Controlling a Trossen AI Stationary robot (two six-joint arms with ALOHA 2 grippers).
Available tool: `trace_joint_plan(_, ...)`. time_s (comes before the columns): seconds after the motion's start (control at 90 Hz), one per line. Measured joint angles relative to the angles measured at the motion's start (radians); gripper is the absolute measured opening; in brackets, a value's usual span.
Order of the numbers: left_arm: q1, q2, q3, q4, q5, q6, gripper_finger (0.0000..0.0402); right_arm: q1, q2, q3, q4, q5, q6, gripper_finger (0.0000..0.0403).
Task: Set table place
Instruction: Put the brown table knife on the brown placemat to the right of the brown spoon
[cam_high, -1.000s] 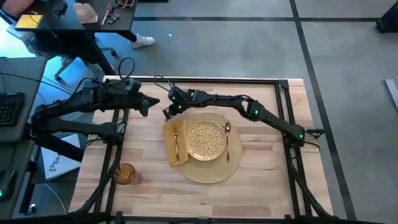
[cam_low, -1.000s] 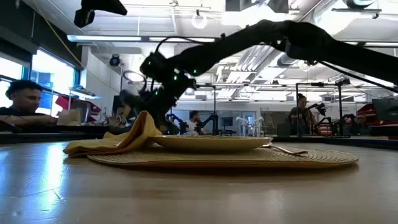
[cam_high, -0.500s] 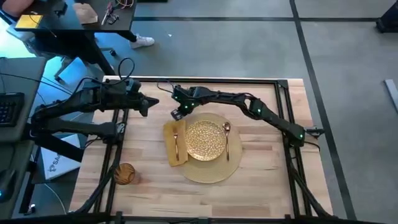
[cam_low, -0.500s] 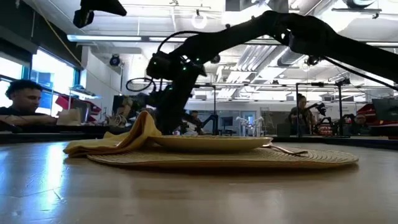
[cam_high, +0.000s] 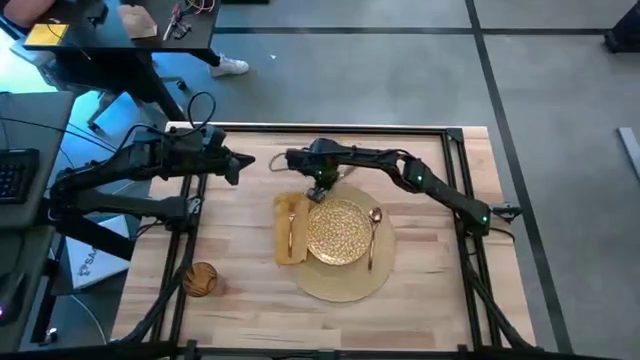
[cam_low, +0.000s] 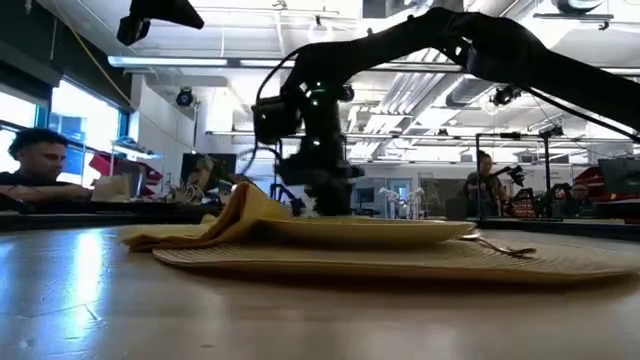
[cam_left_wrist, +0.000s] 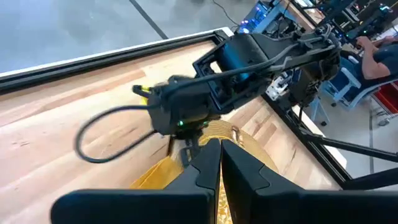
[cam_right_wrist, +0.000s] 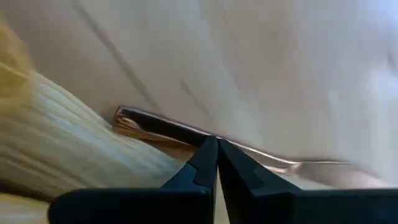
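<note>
With fingers closed on a slim metal utensil, the right hand (cam_high: 318, 193) hovers at the far edge of the mat (cam_high: 340, 285), which carries the plate (cam_high: 340, 232), napkin (cam_high: 283, 232) and spoon (cam_high: 373, 232), while the likewise clenched left hand (cam_high: 247, 161) waits left of it above the desk (cam_high: 430, 290).

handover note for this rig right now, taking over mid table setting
Right gripper: shut, low at the mat's far edge, tips closed on a slim metal piece.
Left gripper: shut, waiting over the table, left of the mat.
Done: plate on the mat, napkin with a utensil to its left, spoon to its right.
Left: tumbler sits apart near the front left corner; place it and the far-edge piece.
</note>
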Motion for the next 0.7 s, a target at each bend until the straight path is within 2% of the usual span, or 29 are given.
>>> trace_joint_plan(0.2,0.000,0.000,0.000,-0.002,-0.018,0.013,0.0000,-0.031,-0.030,-0.004,-0.050,0.026,-0.067,0.0000)
trace_joint_plan(0.333,0.000,0.000,0.000,-0.006,-0.019,0.022,0.0000,-0.053,-0.121,-0.003,-0.066,0.019,-0.087,0.0000)
trace_joint_plan(0.411,0.000,0.000,0.000,-0.007,-0.022,0.029,0.0000,-0.062,-0.182,-0.049,-0.063,0.016,-0.108,0.0000)
trace_joint_plan(0.489,0.000,0.000,0.000,-0.010,-0.023,0.029,0.0000,-0.071,-0.262,-0.147,-0.017,-0.002,-0.121,0.0000)
trace_joint_plan(0.578,0.000,0.000,0.000,-0.011,-0.024,0.029,0.0000,-0.092,-0.393,-0.341,0.090,-0.058,-0.086,0.0000)
trace_joint_plan(0.7,0.000,0.000,0.000,-0.013,-0.024,0.029,0.0000,-0.146,-0.571,-0.656,0.285,-0.127,0.140,0.0000)
